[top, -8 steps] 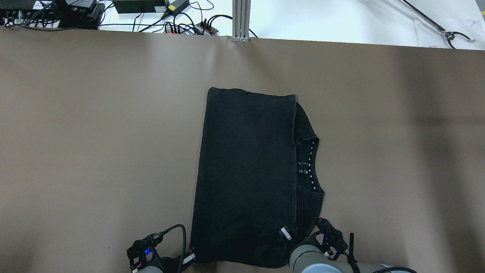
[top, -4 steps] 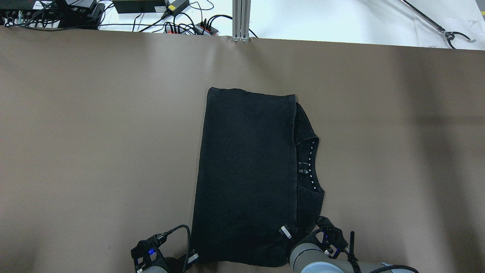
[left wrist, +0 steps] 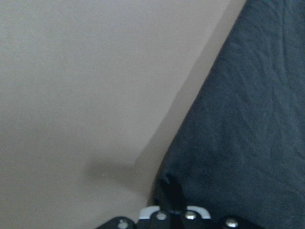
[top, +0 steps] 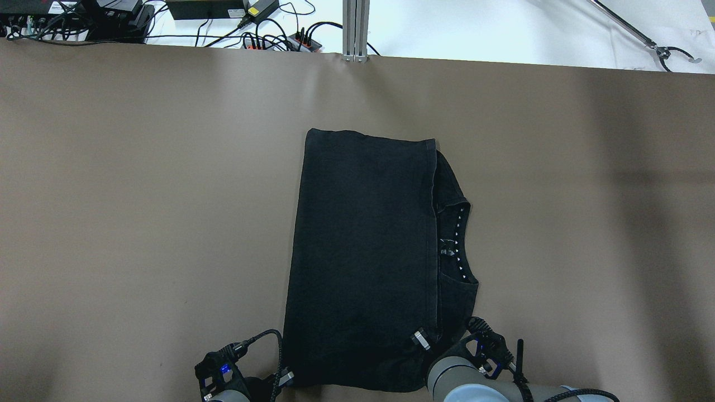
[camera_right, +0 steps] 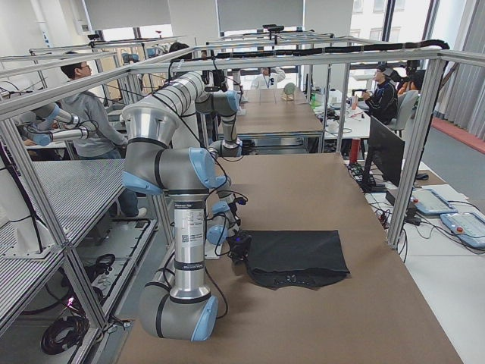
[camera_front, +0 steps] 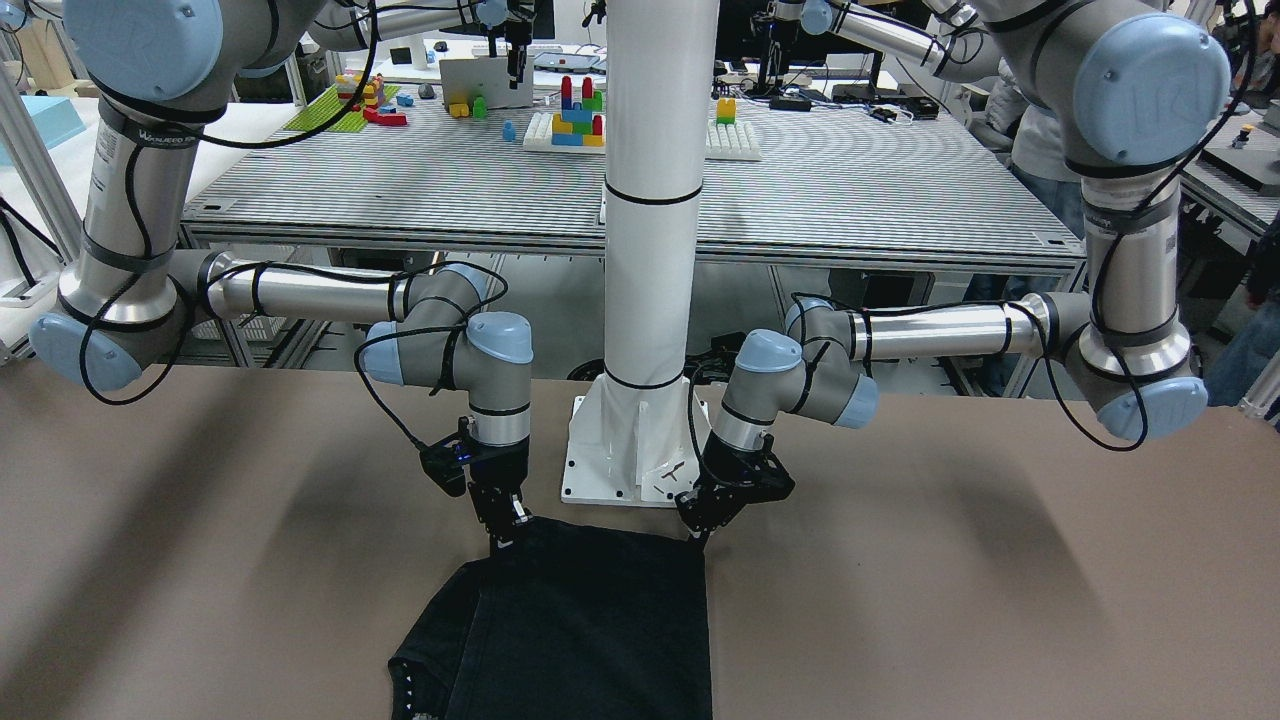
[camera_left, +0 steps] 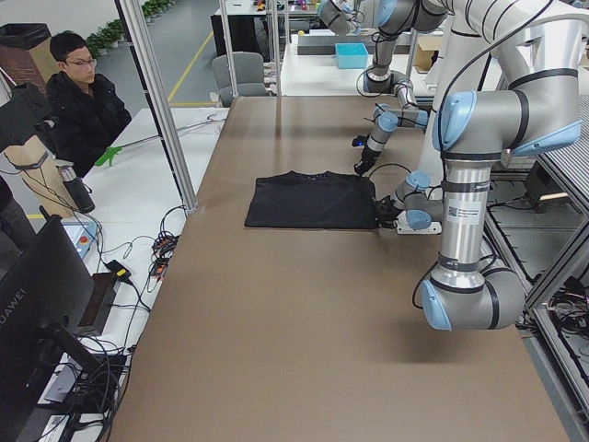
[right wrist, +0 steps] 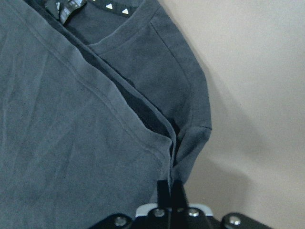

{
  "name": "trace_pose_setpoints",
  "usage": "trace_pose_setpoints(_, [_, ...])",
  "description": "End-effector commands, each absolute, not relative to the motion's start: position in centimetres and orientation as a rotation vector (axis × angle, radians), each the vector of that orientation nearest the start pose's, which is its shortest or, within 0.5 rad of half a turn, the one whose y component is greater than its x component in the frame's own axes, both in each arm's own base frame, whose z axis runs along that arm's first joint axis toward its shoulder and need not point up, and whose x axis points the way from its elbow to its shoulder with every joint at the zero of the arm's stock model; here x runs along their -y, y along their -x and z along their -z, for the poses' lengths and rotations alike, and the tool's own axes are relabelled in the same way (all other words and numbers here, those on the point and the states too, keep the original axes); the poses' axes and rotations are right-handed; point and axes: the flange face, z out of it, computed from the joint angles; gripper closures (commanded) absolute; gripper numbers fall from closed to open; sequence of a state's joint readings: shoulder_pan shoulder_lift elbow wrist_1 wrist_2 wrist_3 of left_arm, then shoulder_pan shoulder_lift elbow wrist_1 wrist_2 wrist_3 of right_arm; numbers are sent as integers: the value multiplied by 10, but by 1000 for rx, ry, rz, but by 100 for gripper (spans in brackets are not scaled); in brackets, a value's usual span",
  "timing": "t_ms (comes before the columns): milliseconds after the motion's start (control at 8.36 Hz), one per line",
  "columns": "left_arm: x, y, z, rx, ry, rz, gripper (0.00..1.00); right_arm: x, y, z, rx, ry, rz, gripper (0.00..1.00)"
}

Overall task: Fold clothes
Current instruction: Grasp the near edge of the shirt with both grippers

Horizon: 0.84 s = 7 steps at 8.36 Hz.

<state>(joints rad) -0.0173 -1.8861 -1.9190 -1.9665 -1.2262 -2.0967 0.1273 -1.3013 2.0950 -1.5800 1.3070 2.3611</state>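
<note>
From the front we have the black garment [camera_front: 590, 630] flat on the brown table [camera_front: 1000, 560], its near hem just in front of the white pillar [camera_front: 650, 250]. The right gripper [camera_front: 503, 535] comes down on the hem corner at 10 o'clock of the cloth, the left gripper [camera_front: 697, 538] on the corner at 2 o'clock. Overhead now: the cloth is a tall rectangle at the table's centre, already folded lengthwise, with the collar [top: 459, 245] peeking out at 3 o'clock. The grippers sit on its 7 and 5 o'clock corners. The side views only confirm that it lies flat in front of the robot's base. The left wrist camera shows the fingers still closing on the corner fabric. The right wrist camera shows narrow jaws clamped on the layered hem, the shoulder seam up at 1 o'clock. So we judge that the grasp for the next fold is nearly made. What's called for is an even lift from both arms, carrying this hem towards the far edge at 12 o'clock, without letting the layers slip apart.
</note>
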Motion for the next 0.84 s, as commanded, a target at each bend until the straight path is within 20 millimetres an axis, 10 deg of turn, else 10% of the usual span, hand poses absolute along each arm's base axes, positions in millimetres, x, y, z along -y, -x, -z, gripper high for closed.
trace_pose_setpoints(0, [178, -551, -265, -1150, -29, 668, 100, 228, 496, -285, 865, 25, -973, 100])
trace_pose_setpoints(359, [192, -484, -221, -1257, -8, 694, 100, 242, 450, -243, 964, 86, -997, 100])
trace_pose_setpoints(718, [364, -443, -169, -1232, -38, 737, 100, 359, 401, -225, 954, 171, -1011, 100])
